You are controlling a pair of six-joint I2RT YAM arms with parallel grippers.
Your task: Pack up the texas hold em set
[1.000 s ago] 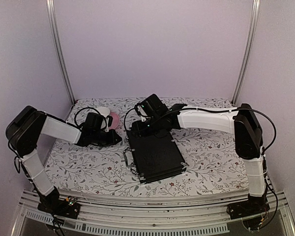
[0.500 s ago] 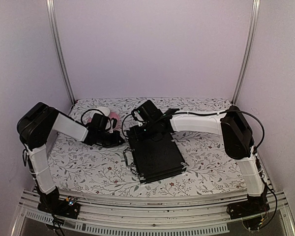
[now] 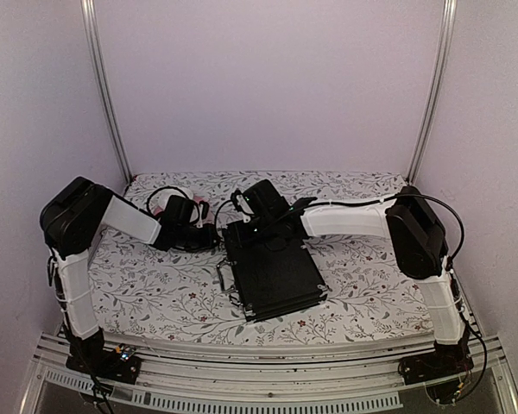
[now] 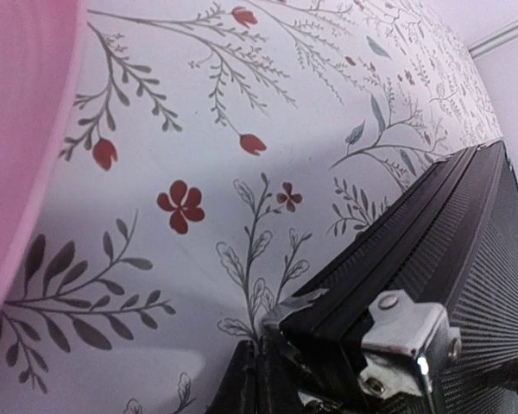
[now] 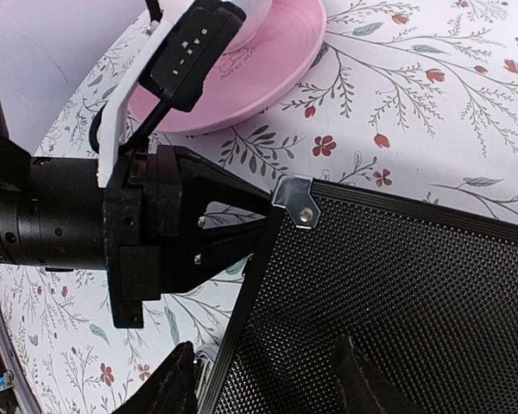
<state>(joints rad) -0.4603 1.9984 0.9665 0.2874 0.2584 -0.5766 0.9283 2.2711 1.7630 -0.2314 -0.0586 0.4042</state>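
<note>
The black case (image 3: 272,272) of the texas hold em set lies shut on the floral cloth, its handle (image 3: 225,280) facing left. My left gripper (image 3: 214,237) is shut with nothing in it. Its tips (image 4: 259,366) press against the case's far-left corner, beside the metal corner plate (image 4: 406,341). My right gripper (image 3: 246,231) hovers open over that same corner. In the right wrist view one finger (image 5: 177,379) is off the case's left edge and the other (image 5: 363,379) is over the dimpled lid (image 5: 414,293). Chip rolls, card decks and the marker are out of view.
A pink saucer (image 5: 268,60) with a white cup sits just behind the left gripper (image 5: 242,220); its rim fills the left of the left wrist view (image 4: 17,129). Metal frame posts (image 3: 104,95) stand at the back corners.
The left arm has moved slightly right, up against the case's far-left corner, and its jaws have shut. The right gripper has settled lower over that corner and narrowed slightly.
</note>
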